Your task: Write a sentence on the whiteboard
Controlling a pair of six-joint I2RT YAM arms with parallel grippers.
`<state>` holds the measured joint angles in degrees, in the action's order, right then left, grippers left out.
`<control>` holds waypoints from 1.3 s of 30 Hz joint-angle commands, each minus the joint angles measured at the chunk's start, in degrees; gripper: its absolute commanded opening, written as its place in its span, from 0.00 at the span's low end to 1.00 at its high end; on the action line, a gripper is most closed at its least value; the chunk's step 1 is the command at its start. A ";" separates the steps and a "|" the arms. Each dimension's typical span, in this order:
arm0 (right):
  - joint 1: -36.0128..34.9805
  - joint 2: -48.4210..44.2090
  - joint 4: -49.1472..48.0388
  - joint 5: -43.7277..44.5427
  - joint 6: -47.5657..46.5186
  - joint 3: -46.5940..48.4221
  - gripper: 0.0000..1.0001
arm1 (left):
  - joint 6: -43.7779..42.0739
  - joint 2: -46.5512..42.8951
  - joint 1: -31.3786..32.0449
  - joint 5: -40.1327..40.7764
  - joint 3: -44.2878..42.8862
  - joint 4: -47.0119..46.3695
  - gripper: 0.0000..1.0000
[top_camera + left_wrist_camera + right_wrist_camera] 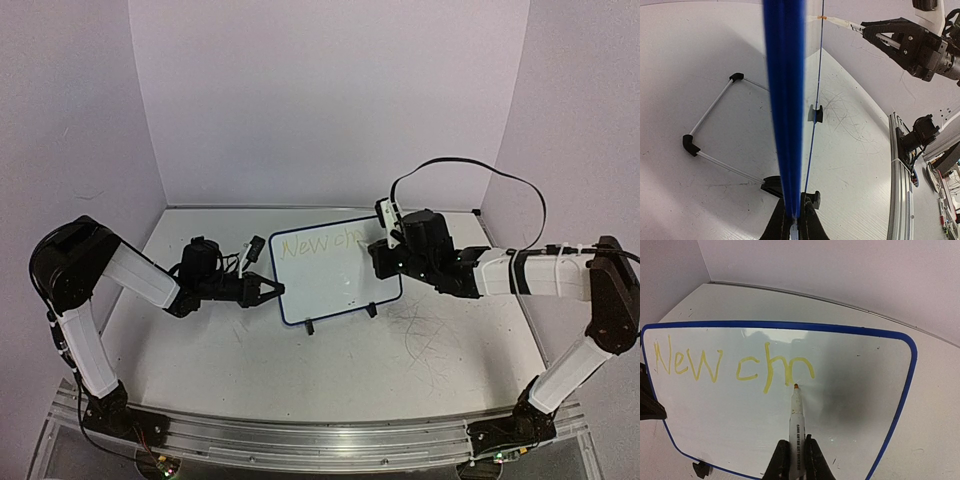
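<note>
The whiteboard (pixel 335 285), blue-framed, stands tilted on the table's middle. My left gripper (pixel 278 292) is shut on its left edge; in the left wrist view the blue frame (pixel 785 100) runs up from between the gripper's (pixel 796 222) closed fingers. The sentence (pixel 735 367) in pale yellow reads "New ch" plus an arch-shaped stroke (pixel 315 243). My right gripper (pixel 796 460) is shut on a white marker (pixel 797 422), whose orange tip touches the whiteboard (pixel 855 405) just under that last stroke. In the top view the right gripper (pixel 377 252) sits at the board's upper right.
Grey scribble scratches (pixel 430 340) mark the tabletop right of the board. The board's black feet (pixel 312 327) rest on the table, and its wire stand (pixel 710 107) shows behind. Lilac walls close in the back and sides; a metal rail (pixel 300 435) runs along the near edge.
</note>
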<state>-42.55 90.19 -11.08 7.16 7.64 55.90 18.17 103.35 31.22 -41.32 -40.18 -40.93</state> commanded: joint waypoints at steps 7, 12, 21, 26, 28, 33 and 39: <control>0.08 -0.37 0.36 6.54 0.51 1.44 0.00 | -1.83 -1.07 0.12 3.69 -1.04 2.63 0.00; 0.10 0.40 -0.68 7.02 0.46 2.22 0.00 | -1.92 -1.22 0.10 3.76 -0.94 2.64 0.00; 0.06 1.94 -1.66 7.12 0.28 3.65 0.00 | -1.99 -1.12 0.09 3.60 -0.95 2.70 0.00; 0.08 2.26 -1.84 6.92 0.10 4.20 0.00 | -2.00 -1.03 0.08 3.62 -1.10 2.76 0.00; 0.06 2.16 -1.84 6.51 0.20 4.12 0.00 | -2.00 -0.89 0.10 3.54 -1.22 2.71 0.00; -0.04 1.31 -1.17 4.82 0.90 2.76 0.00 | -2.12 -0.86 0.09 3.49 -1.39 2.70 0.00; -0.23 -0.23 -0.05 4.68 1.31 0.88 0.00 | -2.09 -0.87 0.07 3.40 -1.48 2.84 0.00</control>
<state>-42.85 91.00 -11.11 12.36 7.89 57.73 18.20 103.15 31.40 -40.93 -40.18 -40.49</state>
